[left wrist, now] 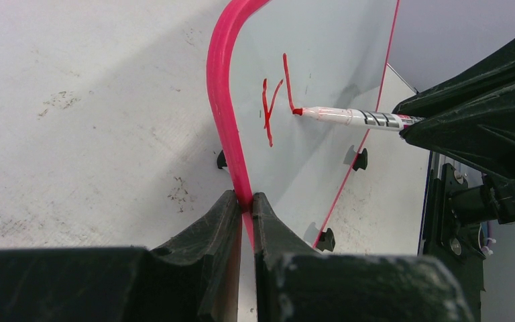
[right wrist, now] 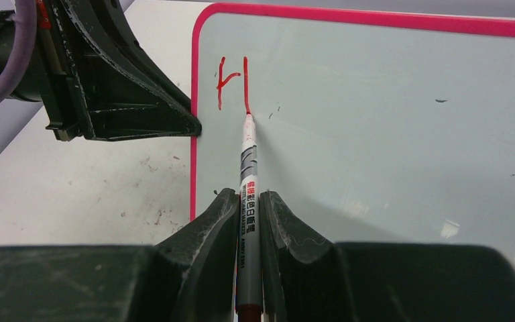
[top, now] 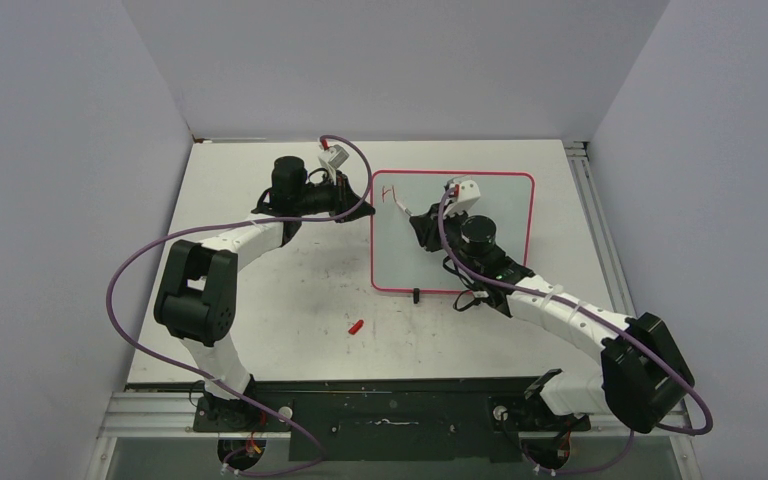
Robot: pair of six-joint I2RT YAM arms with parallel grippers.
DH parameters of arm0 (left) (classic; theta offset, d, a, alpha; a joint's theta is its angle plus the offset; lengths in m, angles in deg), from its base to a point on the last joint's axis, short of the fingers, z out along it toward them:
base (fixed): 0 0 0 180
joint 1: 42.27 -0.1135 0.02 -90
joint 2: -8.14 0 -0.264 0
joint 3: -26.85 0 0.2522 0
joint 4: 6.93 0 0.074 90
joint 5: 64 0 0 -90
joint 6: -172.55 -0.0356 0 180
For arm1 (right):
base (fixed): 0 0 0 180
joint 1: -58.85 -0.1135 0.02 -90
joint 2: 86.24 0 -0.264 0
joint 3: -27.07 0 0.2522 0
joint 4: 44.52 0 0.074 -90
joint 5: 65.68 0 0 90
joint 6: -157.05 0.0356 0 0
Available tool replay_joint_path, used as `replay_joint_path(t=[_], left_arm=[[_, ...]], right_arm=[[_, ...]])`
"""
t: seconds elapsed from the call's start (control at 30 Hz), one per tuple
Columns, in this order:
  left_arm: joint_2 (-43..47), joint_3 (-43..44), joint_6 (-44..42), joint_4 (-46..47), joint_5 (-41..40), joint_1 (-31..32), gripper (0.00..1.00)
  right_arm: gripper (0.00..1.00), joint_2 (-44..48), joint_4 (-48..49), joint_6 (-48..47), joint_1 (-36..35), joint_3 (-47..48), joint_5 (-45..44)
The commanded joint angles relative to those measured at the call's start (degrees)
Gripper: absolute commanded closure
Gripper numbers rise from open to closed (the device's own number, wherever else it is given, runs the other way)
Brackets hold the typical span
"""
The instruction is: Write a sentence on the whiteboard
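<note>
The left tool [left wrist: 245, 199] is closed tight on the whiteboard [top: 400, 262] rim. The right tool [right wrist: 248, 199] clamps the marker [right wrist: 249, 157], ending the first letter of the sentence [right wrist: 231, 80]. Next, probably: lift, shift right, start another letter.

Left gripper [left wrist: 243, 202] clamped on whiteboard [top: 400, 265] left rim; right gripper [right wrist: 248, 199] closed on marker [right wrist: 249, 161], held over whiteboard.

White links [top: 560, 315], black joints [top: 197, 300], looping purple cables [top: 112, 288], possibly braided.

Whiteboard [right wrist: 389, 134] right end within view
</note>
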Motion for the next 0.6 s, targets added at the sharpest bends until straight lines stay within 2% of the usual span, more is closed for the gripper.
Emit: replay_joint_path(t=[0.0,0.27,0.57], left_arm=[[3.1,0.3,-0.8,1.1,1.2,-0.3,1.00],[2.9,0.4,-0.7,1.1,1.0,-0.4,1.00],[3.1,0.2,-0.7,1.4,1.6,-0.7,1.00]], right_arm=[[0.95,2.1,-0.3,-0.2,-0.1,-0.9,-0.7],[0.95,5.4,-2.4,-0.2,-0.6,0.8,2.6],[0.95,7.5,-5.1,-1.0,-0.1,2.9,2.5]])
